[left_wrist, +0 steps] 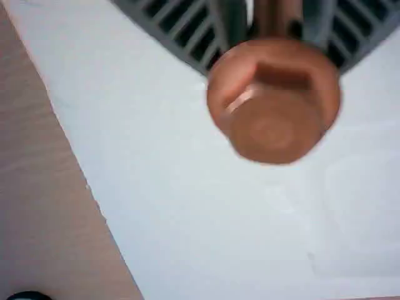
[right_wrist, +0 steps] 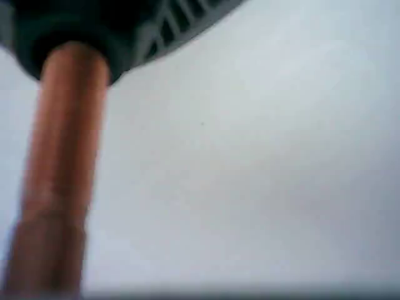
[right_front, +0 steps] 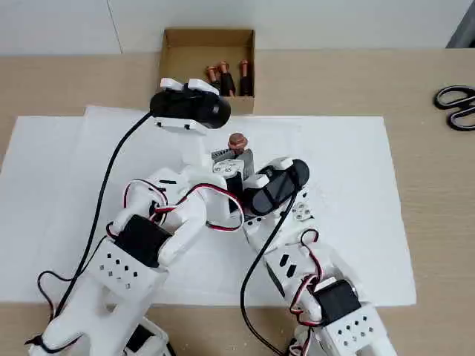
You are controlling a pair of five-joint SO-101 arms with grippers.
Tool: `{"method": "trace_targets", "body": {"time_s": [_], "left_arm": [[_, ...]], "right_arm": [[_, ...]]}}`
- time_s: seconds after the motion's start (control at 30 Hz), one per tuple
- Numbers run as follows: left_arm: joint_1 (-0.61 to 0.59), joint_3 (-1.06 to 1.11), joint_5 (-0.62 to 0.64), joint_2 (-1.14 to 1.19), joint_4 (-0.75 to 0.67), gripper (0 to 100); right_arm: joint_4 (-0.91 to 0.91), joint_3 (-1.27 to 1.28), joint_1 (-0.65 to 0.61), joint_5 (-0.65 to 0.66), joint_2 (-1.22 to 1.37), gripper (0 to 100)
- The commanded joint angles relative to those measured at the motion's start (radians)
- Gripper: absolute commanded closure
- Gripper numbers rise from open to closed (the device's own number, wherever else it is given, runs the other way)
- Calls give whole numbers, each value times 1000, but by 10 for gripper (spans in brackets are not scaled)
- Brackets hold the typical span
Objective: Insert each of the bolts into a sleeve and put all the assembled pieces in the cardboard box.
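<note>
A copper bolt stands upright over the white sheet with its head up. Its shaft runs into a black sleeve. My right gripper is shut on that sleeve with grey ribbed fingers. In the left wrist view the bolt head faces the camera at close range, and ribbed grey fingers flank the shaft behind it. My left arm's wrist sits just beside the bolt, close to the front wall of the cardboard box. Three assembled pieces lie inside the box.
A large white paper sheet covers the wooden table under both arms. Black-handled scissors lie at the table's far right edge. Black cables trail from both wrists toward the front edge.
</note>
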Motion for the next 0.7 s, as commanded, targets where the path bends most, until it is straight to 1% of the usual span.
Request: {"method": "trace_targets", "body": {"time_s": [0.0,0.17,0.33,0.67], "left_arm": [[8,-12,-11,-34,6,993],[8,8,-11,-32,2,993],[41,39,-11,-34,0,993],[44,42,-11,-32,6,993]], "right_arm": [[-25,-54,4,-11,2,995],[-25,-54,4,-11,2,995],[-25,-54,4,-11,1,995],[-25,-54,4,-11,1,995]]}}
